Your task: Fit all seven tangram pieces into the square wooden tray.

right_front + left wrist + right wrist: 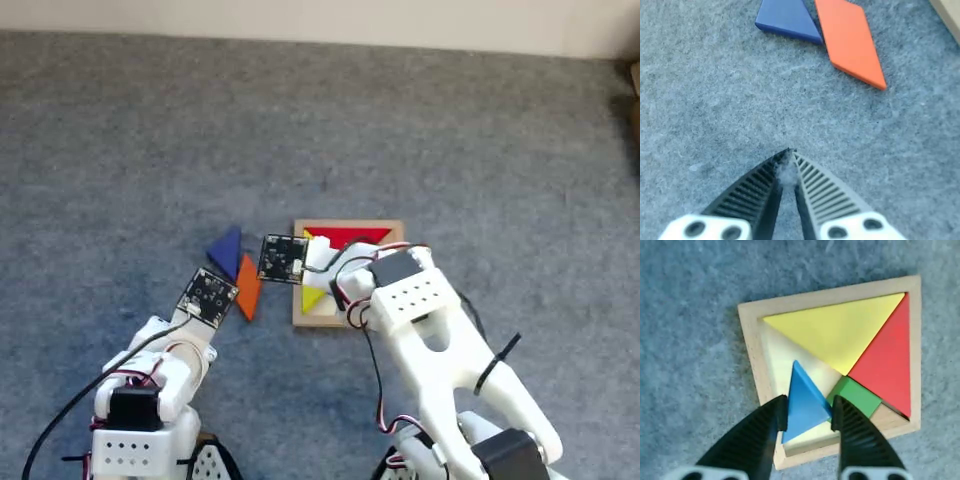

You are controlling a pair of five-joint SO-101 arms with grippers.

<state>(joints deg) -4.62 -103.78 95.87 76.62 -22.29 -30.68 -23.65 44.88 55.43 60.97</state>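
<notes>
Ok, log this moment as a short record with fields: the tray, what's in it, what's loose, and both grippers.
tray: square wooden tray on grey carpet
seated in tray: yellow triangle, red triangle, green piece
held: light blue triangle, over the tray's bare part
right gripper: shut on the light blue triangle
loose on carpet: dark blue triangle and orange parallelogram, side by side, outside the tray
left gripper: shut, empty, down at the carpet short of the loose pieces
</notes>
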